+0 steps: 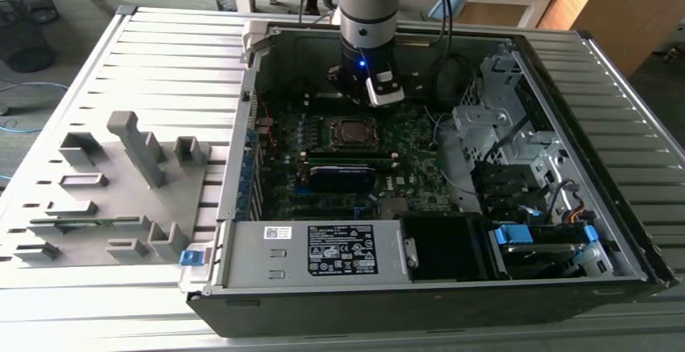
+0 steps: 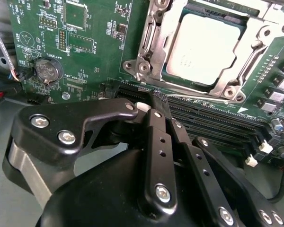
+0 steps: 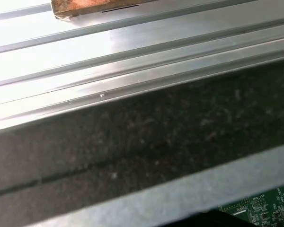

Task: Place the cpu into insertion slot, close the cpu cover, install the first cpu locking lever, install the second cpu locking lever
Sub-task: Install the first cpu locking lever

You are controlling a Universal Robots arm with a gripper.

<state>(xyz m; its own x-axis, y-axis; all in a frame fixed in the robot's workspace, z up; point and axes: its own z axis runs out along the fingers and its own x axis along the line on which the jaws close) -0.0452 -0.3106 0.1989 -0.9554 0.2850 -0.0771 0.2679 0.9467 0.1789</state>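
1. The cpu (image 2: 201,52) is sitting inside the cpu cover (image 2: 154,52) window.
2. The gripper (image 2: 154,100) is hovering just beside the cpu cover, jaws drawn together, holding nothing.
3. The cpu is probably handling light, stiff and fragile; its opposite edges suit gripping.

in the second wrist view, the cpu cover (image 2: 154,47) ran off the edge ahead of the jaws; the gripper (image 2: 154,101) hid part of the memory slots (image 2: 217,120) beside them.
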